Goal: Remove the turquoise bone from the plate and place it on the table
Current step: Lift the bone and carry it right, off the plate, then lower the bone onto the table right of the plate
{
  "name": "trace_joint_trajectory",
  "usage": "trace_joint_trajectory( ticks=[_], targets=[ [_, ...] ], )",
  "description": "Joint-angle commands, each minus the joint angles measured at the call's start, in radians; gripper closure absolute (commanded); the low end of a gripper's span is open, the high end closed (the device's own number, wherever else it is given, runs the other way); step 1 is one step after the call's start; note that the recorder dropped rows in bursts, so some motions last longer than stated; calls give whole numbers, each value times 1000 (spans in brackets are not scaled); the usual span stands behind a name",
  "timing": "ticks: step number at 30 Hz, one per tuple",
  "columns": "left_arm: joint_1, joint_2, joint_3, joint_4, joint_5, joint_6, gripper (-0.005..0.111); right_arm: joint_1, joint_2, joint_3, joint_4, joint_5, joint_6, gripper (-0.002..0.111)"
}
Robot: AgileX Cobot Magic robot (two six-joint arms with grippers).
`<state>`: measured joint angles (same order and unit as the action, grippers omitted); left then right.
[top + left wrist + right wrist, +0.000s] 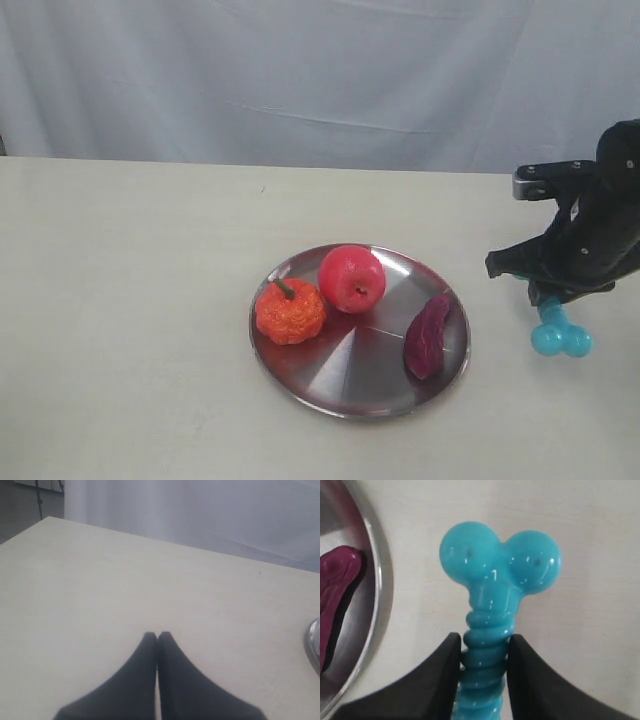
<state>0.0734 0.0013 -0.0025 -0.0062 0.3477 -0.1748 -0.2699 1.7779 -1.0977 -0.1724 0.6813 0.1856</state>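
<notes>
turquoise bone (496, 575) pinched by right gripper (485, 641), off the plate (340, 372) near table's (120, 300) right edge; left gripper (158, 636) pressed together.

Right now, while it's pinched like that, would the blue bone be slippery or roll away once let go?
The turquoise bone looks glossy, so perhaps slick, yet its ribbed shaft likely gives the right gripper some bite. Its knobby ends should stop it rolling far on the table.
</notes>
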Motion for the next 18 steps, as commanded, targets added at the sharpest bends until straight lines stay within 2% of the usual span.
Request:
trace_joint_trajectory(
  ticks=[1, 10, 18],
  targets=[
    [4, -1, 3, 6, -5, -2, 107, -6, 32, 1, 14, -55, 8, 109],
    [4, -1, 3, 6, -5, -2, 107, 66, 100, 1, 32, -107, 8, 109],
    [4, -1, 3, 6, -5, -2, 107, 64, 146, -1, -9, -152, 8, 109]
  ],
)
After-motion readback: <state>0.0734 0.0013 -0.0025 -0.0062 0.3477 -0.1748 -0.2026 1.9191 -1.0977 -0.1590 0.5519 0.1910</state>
